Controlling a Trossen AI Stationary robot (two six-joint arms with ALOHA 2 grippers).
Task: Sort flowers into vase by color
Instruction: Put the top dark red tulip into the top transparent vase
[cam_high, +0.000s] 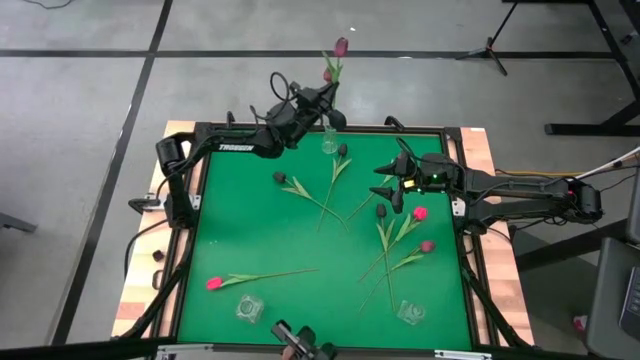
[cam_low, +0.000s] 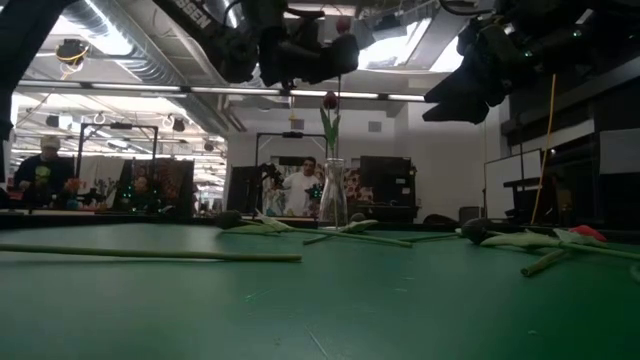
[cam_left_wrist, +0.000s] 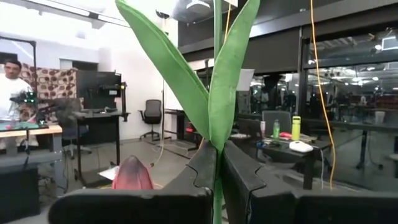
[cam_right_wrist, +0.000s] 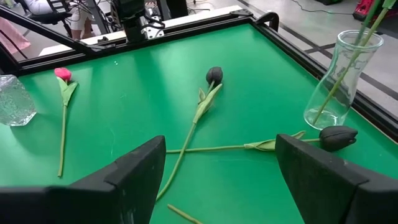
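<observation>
Left pincer (cam_high: 327, 113) closed on the stem of a mauve tulip (cam_high: 340, 47), held upright, head up, stem running down into the clear vase (cam_high: 330, 143) at the counter's (cam_high: 240, 220) far edge. Vase holds that stem; a second lower head shows beside it. Two more glass vases, near-left (cam_high: 248, 308) and near-right (cam_high: 410, 312), contents unclear. Right pincer (cam_high: 388, 185) wide open, holding nothing, above loose tulips lying flat, a dark-headed tulip (cam_high: 383, 212) just beside it.

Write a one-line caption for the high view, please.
Left gripper holds a tulip over the vase; right gripper open.
</observation>
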